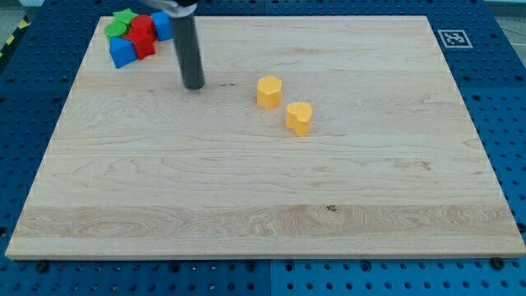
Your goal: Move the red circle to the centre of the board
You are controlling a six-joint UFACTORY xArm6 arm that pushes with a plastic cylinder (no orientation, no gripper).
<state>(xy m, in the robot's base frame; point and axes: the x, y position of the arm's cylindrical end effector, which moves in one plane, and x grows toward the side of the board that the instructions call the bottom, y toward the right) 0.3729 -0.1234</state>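
Tool-wise, my tip (194,85) is a bare rod that grasps nothing, resting on the tabletop (246,205) just right of and below the cluster at the view's top left. The red block (142,34), whose round shape I cannot confirm, sits wedged among the green block (122,20) and two blue blocks (122,53) (162,25). Pushing into that knot could drag neighbours along, or let the red block slip sideways toward the yellow blocks (269,91) (299,117) near the centre.

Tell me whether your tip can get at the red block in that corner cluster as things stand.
Probably yes. My tip stands just right of the cluster, with bare board up to the red block; the blue block and green block crowd its far side.
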